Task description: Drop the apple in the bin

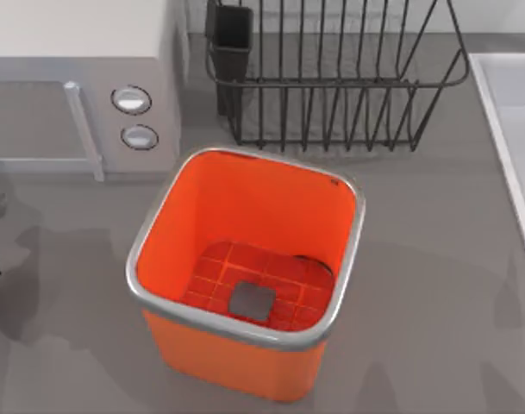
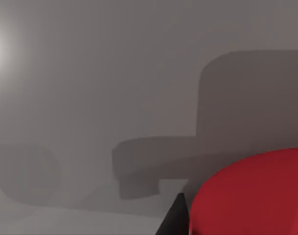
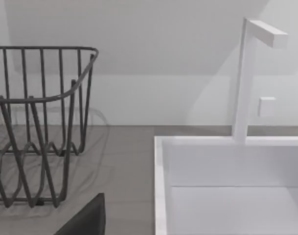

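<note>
Grey worktop (image 1: 434,285); orange bin (image 1: 245,362) stands mid-worktop, grey patch (image 1: 250,299) on its gridded floor. Black wire rack (image 1: 331,78) behind it, white sink (image 3: 227,186) at right. Apple (image 2: 251,196) close against the left wrist camera beside a dark finger (image 2: 173,218); hand state: cannot tell.

No lettering, number or brand can be read anywhere; the appliance (image 1: 81,103) bears two round dials (image 1: 131,100) (their faces apparently blank).
</note>
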Action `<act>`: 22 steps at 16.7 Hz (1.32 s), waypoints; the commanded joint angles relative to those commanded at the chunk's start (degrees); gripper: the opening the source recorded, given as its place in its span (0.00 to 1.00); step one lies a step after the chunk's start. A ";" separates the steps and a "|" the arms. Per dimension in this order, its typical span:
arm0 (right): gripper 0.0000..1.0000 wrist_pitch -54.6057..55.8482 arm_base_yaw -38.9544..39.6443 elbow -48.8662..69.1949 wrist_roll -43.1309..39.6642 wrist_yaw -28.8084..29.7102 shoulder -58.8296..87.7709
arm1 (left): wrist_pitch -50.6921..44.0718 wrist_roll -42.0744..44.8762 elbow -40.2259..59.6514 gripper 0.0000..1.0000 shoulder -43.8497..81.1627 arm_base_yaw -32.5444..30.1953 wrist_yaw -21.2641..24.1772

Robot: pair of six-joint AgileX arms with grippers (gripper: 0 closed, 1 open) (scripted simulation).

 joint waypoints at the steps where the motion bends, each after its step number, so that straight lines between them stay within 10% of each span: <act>1: 1.00 0.00 0.00 0.00 0.00 0.00 0.00 | -1.29 -0.22 0.10 0.00 -1.41 0.05 0.18; 22: 1.00 0.00 0.00 0.00 0.00 0.00 0.00 | -34.88 -0.66 24.40 0.00 -10.69 -0.25 0.14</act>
